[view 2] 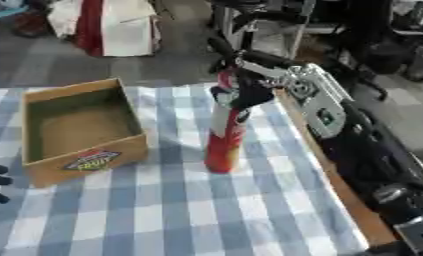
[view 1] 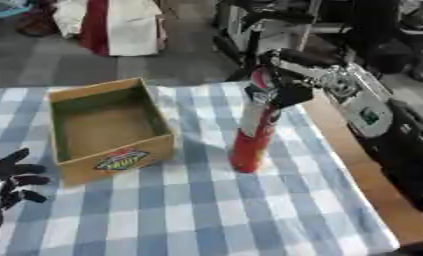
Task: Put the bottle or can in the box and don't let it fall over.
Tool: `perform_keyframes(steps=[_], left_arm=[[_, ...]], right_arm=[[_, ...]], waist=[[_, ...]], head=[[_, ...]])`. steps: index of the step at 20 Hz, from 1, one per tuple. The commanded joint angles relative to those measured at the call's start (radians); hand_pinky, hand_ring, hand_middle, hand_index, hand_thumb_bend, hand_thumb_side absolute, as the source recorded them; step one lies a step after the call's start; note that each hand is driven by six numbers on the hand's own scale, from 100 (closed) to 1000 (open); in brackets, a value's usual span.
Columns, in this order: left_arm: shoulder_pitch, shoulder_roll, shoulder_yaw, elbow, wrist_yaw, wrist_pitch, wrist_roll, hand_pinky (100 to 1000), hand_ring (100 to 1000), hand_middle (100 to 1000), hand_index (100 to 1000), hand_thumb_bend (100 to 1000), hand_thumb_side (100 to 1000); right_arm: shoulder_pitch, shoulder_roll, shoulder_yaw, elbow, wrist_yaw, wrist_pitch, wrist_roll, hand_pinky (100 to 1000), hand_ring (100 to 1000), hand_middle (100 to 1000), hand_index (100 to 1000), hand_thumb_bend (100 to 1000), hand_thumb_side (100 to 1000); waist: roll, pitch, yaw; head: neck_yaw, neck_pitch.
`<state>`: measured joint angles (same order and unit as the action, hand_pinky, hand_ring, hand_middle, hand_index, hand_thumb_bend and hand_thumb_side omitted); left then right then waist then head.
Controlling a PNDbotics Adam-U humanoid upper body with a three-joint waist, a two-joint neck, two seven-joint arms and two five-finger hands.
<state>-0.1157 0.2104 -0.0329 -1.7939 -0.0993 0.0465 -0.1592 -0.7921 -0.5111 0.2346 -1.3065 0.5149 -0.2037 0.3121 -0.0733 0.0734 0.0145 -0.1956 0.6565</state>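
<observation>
Covering the table, a blue-checked cloth (view 1: 206,210), right hand (view 1: 283,85) curled round upright red bottle (view 1: 252,135), left hand (view 1: 9,177) open.

My right arm comes in from the lower right of the frame, silver wrist angled up toward the centre, and my right hand (view 1: 283,85) has its fingers curled closed. My left hand (view 1: 11,179) rests at the lower left edge, fingers spread and relaxed.
</observation>
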Motion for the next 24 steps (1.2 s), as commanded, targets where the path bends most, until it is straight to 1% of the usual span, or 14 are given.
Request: perform_keyframes(steps=[1, 2, 3, 4, 5, 7, 10, 14, 19, 22, 24], left_arm=[[-0.01, 0.006, 0.004, -0.015, 0.002, -0.001, -0.002, 544, 674, 665, 929, 281, 1000], [-0.01, 0.006, 0.004, -0.015, 0.002, -0.001, -0.002, 544, 674, 665, 929, 281, 1000], [-0.01, 0.005, 0.003, -0.015, 0.002, -0.001, -0.002, 544, 674, 665, 929, 281, 1000], [-0.01, 0.005, 0.003, -0.015, 0.002, -0.001, -0.003, 544, 674, 665, 929, 280, 1000], [-0.01, 0.005, 0.003, -0.015, 0.003, -0.001, -0.003, 544, 674, 665, 929, 280, 1000], [-0.011, 0.006, 0.002, -0.015, 0.003, -0.001, -0.004, 544, 674, 665, 929, 280, 1000], [-0.012, 0.005, 0.001, -0.015, 0.004, -0.001, -0.005, 544, 674, 666, 929, 281, 1000], [-0.019, 0.003, -0.003, -0.015, 0.006, -0.002, -0.009, 545, 674, 666, 929, 281, 1000], [-0.04, -0.003, -0.012, -0.018, 0.012, -0.003, -0.017, 545, 675, 666, 929, 281, 1000], [-0.053, -0.006, -0.019, -0.02, 0.017, -0.003, -0.023, 545, 675, 666, 929, 282, 1000], [-0.063, -0.009, -0.024, -0.021, 0.021, -0.003, -0.028, 545, 674, 665, 929, 283, 1000]], right_arm=[[-0.037, -0.005, -0.009, -0.01, 0.003, -0.029, -0.126, 100, 200, 237, 429, 100, 210], [-0.043, -0.003, -0.009, -0.013, 0.0, -0.037, -0.162, 100, 166, 198, 396, 100, 217], [-0.05, -0.001, -0.007, -0.016, -0.005, -0.044, -0.193, 100, 157, 189, 393, 100, 218], [-0.058, -0.001, -0.005, -0.018, -0.008, -0.049, -0.215, 100, 136, 169, 389, 100, 219], [-0.066, -0.002, -0.002, -0.021, -0.011, -0.053, -0.229, 100, 134, 167, 389, 100, 219], [-0.088, -0.004, 0.001, -0.028, -0.016, -0.059, -0.239, 100, 133, 166, 388, 100, 220], [-0.128, -0.005, 0.003, -0.032, -0.018, -0.06, -0.233, 100, 134, 168, 388, 100, 219], [-0.186, 0.008, 0.0, -0.015, -0.013, -0.06, -0.227, 100, 137, 171, 388, 100, 221], [-0.241, 0.043, -0.01, 0.043, 0.001, -0.059, -0.259, 100, 145, 176, 390, 100, 226], [-0.256, 0.07, -0.016, 0.09, 0.019, -0.057, -0.291, 100, 151, 178, 393, 100, 257], [-0.262, 0.089, -0.019, 0.124, 0.035, -0.056, -0.318, 100, 165, 188, 403, 100, 259]], waist=[[0.004, -0.01, 0.002], [0.004, -0.01, 0.003], [0.004, -0.01, 0.004], [0.003, -0.011, 0.005], [0.003, -0.011, 0.006], [0.002, -0.012, 0.009], [0.001, -0.013, 0.015], [0.001, -0.01, 0.03], [0.002, -0.001, 0.065], [0.003, 0.003, 0.087], [0.005, 0.007, 0.103]], head=[[-0.005, -0.012], [-0.006, -0.011], [-0.007, -0.011], [-0.007, -0.011], [-0.008, -0.01], [-0.01, -0.011], [-0.014, -0.013], [-0.026, -0.021], [-0.055, -0.042], [-0.067, -0.052], [-0.076, -0.056]])
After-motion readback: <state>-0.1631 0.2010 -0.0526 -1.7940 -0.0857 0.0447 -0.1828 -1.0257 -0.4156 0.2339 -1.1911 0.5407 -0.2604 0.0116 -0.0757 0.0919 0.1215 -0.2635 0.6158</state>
